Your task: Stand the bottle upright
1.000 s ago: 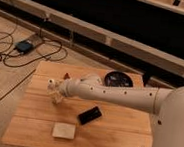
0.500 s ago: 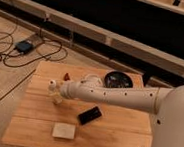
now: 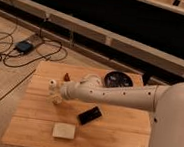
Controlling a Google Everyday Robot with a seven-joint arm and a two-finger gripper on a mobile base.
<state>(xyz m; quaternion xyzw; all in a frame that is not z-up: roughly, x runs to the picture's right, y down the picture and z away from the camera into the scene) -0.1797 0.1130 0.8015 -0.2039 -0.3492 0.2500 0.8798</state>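
Observation:
The bottle [image 3: 55, 96] is a small clear thing with a white cap, at the left part of the wooden table [image 3: 113, 136]. It looks roughly upright, cap on top. My gripper [image 3: 58, 91] is at the end of the white arm that reaches in from the right. It is right at the bottle, against its upper part and partly hiding it. I cannot tell whether the bottle rests on the table or is held just above it.
A small dark red object [image 3: 66, 76] lies just behind the gripper. A black phone [image 3: 89, 115] lies at the table's middle, with a pale whitish object [image 3: 64, 130] near the front edge. A dark round dish [image 3: 117, 79] is at the back. Cables lie on the floor [image 3: 18, 49] at the left.
The gripper and bottle have shifted slightly down and to the left. The other things have not moved.

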